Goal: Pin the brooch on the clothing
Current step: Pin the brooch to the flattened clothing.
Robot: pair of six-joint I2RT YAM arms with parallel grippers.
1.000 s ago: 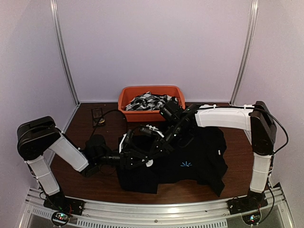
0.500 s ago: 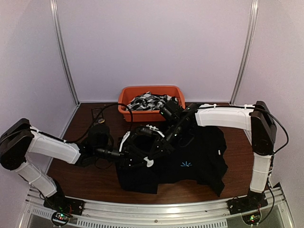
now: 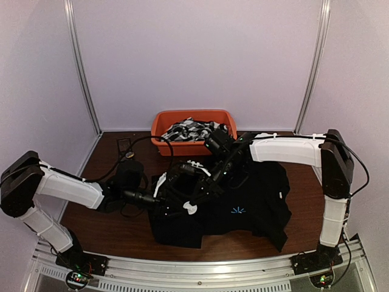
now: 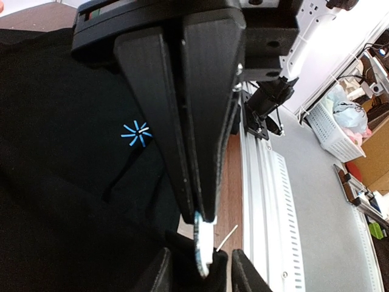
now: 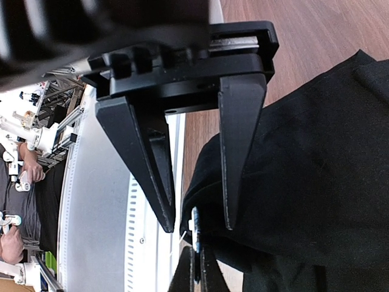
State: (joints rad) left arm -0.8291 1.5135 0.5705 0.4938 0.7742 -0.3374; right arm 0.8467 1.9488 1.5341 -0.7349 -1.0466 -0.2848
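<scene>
The black shirt (image 3: pixel 258 191) lies spread on the table, its light-blue starburst (image 3: pixel 237 210) facing up; the mark also shows in the left wrist view (image 4: pixel 137 132). My right gripper is shut on the brooch (image 4: pixel 205 243), a white disc with a blue rim, its thin pin (image 4: pixel 228 237) sticking out. It holds the brooch against a raised fold of shirt (image 5: pixel 209 182). My left gripper (image 5: pixel 200 228) is part open and straddles that fold, with a gap on the rail side. The brooch (image 5: pixel 195 236) sits just past its fingertips.
An orange bin (image 3: pixel 159 131) of black-and-white patterned fabrics (image 3: pixel 191 129) stands behind the shirt. A small dark object (image 3: pixel 124 148) with a cable lies at the back left. The metal rail (image 3: pixel 194 267) runs along the near edge.
My left arm has dropped its elbow and stretched out flat. Its gripper, still part open, stayed at the shirt's fold. The right arm has barely moved.
</scene>
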